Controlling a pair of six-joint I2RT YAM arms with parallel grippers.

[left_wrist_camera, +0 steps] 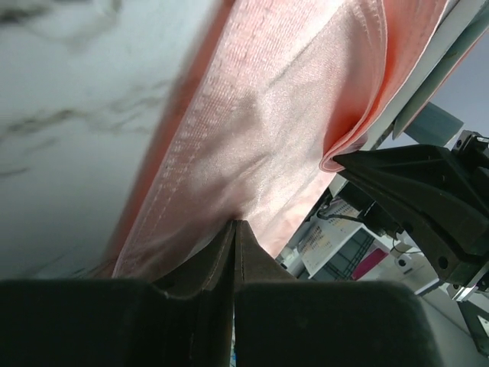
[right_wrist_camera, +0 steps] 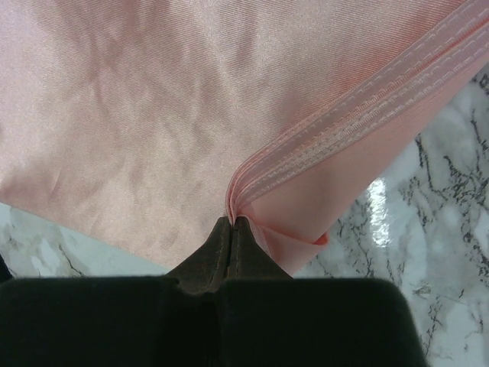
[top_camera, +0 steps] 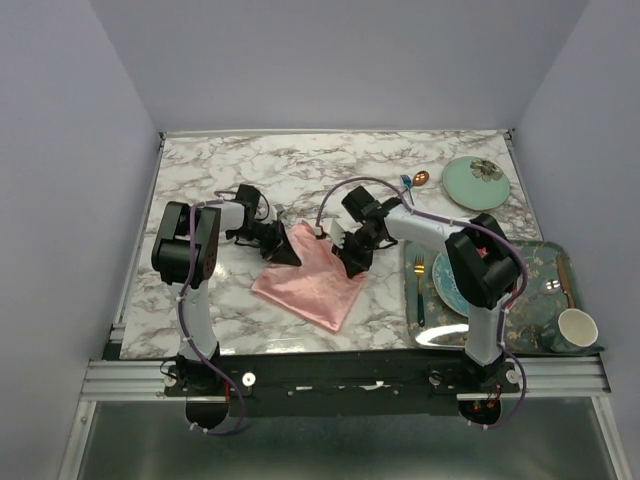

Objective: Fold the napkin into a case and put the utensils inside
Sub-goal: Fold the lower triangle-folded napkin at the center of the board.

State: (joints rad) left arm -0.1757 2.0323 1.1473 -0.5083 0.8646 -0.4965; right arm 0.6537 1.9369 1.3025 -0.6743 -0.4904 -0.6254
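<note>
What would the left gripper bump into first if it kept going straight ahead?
The napkin: the left gripper is pinching its edge, so the pink cloth lies right in front. Past that, probably the right gripper, which is holding the cloth too, though depth is hard to judge.

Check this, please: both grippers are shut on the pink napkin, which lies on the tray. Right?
Not fully. The left gripper and right gripper are shut on the napkin, but it lies on the marble table, beside the tray, as the top external view shows.
</note>
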